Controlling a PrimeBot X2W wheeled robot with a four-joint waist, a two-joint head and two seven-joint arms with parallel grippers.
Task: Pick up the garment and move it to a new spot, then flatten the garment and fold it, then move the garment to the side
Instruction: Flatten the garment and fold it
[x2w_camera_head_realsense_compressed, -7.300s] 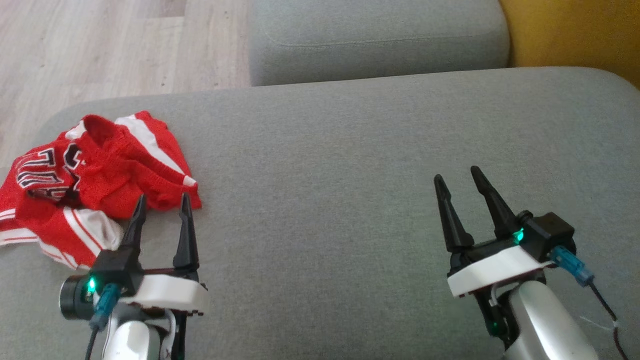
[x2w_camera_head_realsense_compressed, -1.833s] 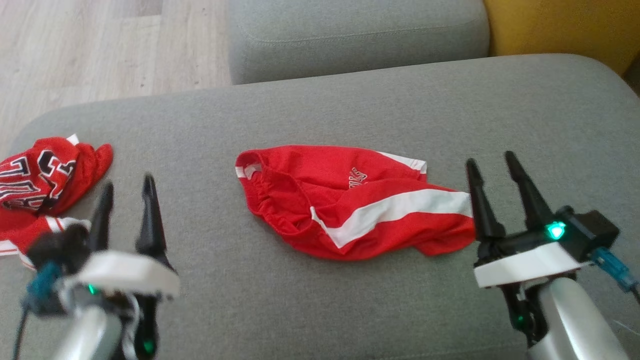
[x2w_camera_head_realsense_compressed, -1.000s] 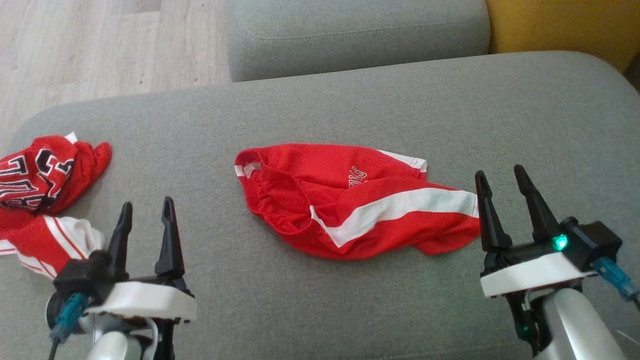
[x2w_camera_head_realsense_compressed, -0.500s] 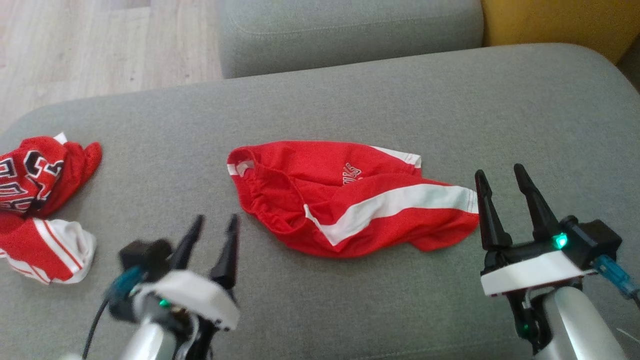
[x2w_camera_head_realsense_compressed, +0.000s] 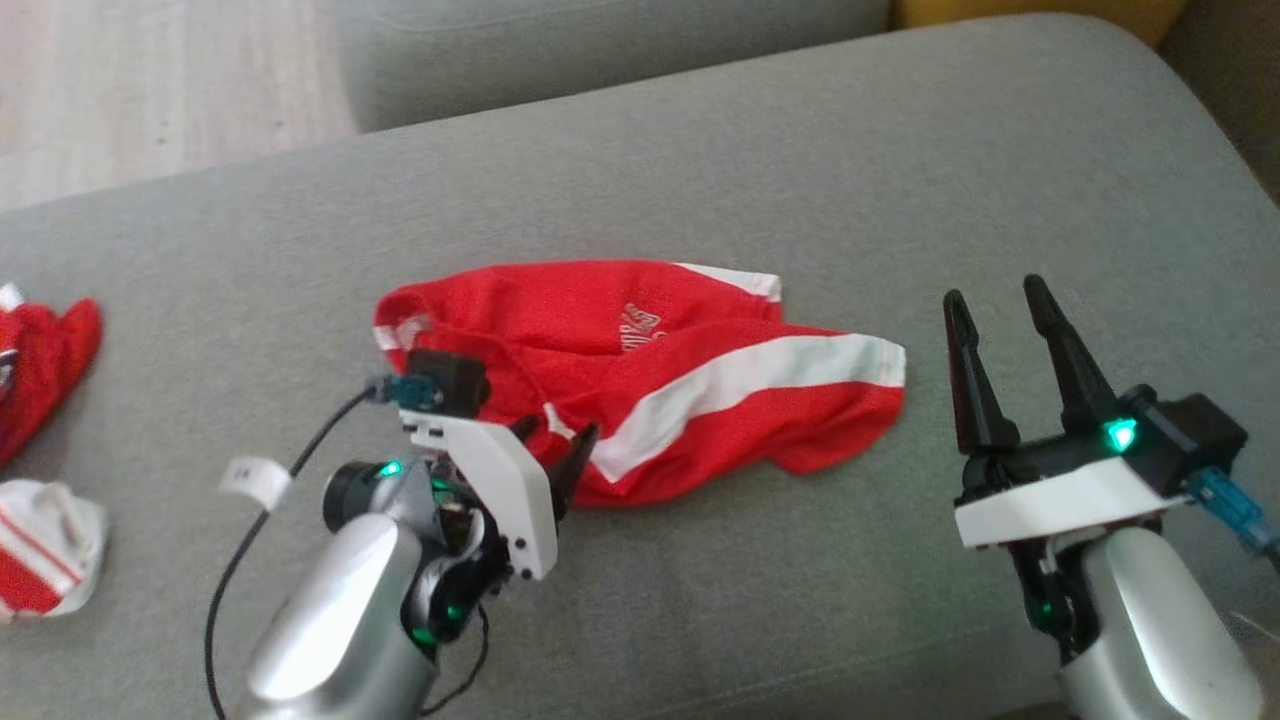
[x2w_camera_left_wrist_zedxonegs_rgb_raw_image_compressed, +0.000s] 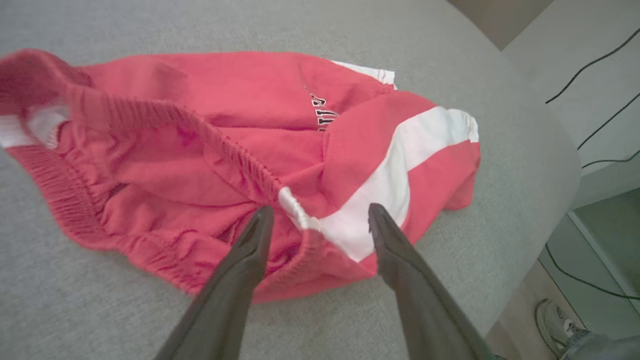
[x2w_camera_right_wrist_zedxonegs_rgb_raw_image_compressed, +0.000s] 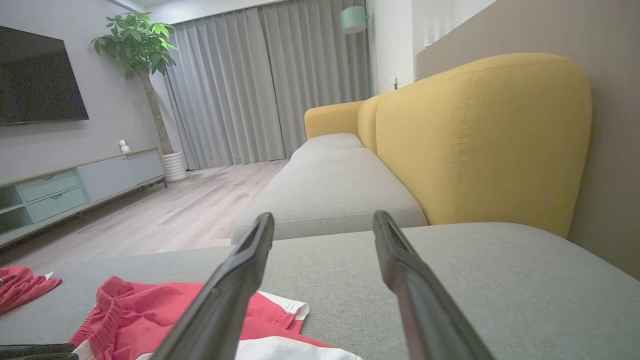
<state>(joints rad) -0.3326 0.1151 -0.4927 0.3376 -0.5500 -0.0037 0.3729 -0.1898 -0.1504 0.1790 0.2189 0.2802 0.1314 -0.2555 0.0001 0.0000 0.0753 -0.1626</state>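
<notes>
2 grippers showed in the head view, with 1 garment (x2w_camera_head_realsense_compressed: 640, 370) between them. The garment was a pair of red shorts with a white side stripe (x2w_camera_head_realsense_compressed: 740, 380). It lay crumpled at frame centre on the grey sofa cushion (x2w_camera_head_realsense_compressed: 900, 180), waistband (x2w_camera_left_wrist_zedxonegs_rgb_raw_image_compressed: 165, 120) toward the left, leg hems toward the right. It was not flat: 1 leg was folded over the other and the waistband gaped open.

Left gripper (x2w_camera_head_realsense_compressed: 552, 447): lower left of centre, tilted down over the near edge of the shorts. Its wrist view showed the 2 fingers spread, tips straddling the spot where the waistband met the white stripe, with nothing pinched between them. Whether the tips touched the cloth could not be told.

Right gripper (x2w_camera_head_realsense_compressed: 993, 300): right of frame, fingers spread and empty, just beside the right hem, not touching it.

More red clothing (x2w_camera_head_realsense_compressed: 45, 350) lay at the far left edge, well apart.

Handling, my judgement:
- The cloth looked light, limp and thin. It would sag from any 1 hold, with no stiffness to keep its shape.
- It did not look fragile.
- A smooth weave might slide out of a shallow pinch.
- The best hold looked to be the gathered elastic waistband, the thickest and most ridged part, so least likely to slip.
- For spreading flat, 2 holds at opposite ends of the waistband seemed better than 1.
- Risk: catching only the upper layer and leaving the rest bunched.
</notes>
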